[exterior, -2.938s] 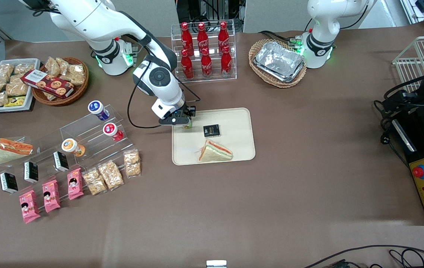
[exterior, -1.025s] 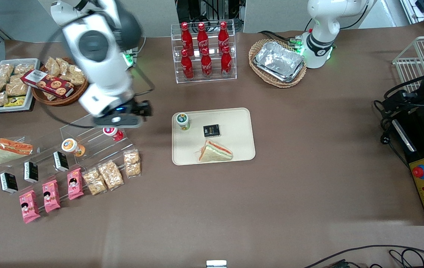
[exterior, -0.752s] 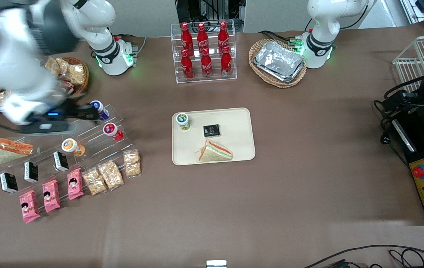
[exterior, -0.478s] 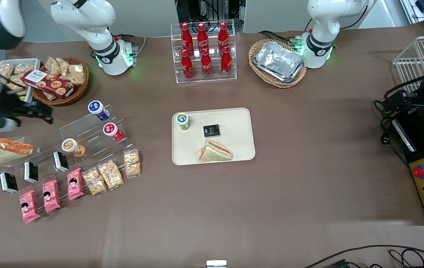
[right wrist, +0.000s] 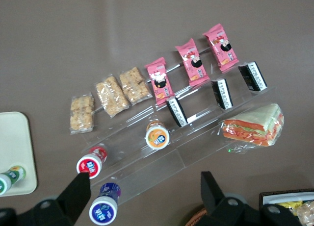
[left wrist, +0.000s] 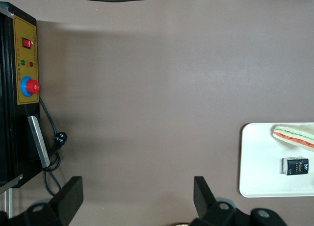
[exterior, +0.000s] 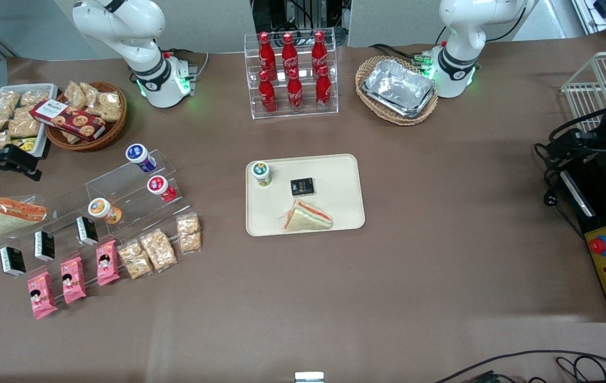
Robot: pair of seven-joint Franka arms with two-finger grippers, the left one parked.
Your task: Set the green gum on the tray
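Probably risks only a stray nudge tipping the green gum (exterior: 261, 173), upright just inside the tray (exterior: 337, 178) rim, with the jaws spread wide, empty, well apart at the working arm's end of the desk (exterior: 441, 266).

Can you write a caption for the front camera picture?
Green gum stands on the tray by a sandwich; the open gripper hangs high near the snack steps.

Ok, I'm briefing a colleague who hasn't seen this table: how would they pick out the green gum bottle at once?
Find the large cream-beige rectangular tray mid-table. The small light-green gum bottle with a white lid stands upright in its corner nearest the acrylic steps, unlike the flat black packet and wrapped sandwich beside it. The right gripper hangs open far off.
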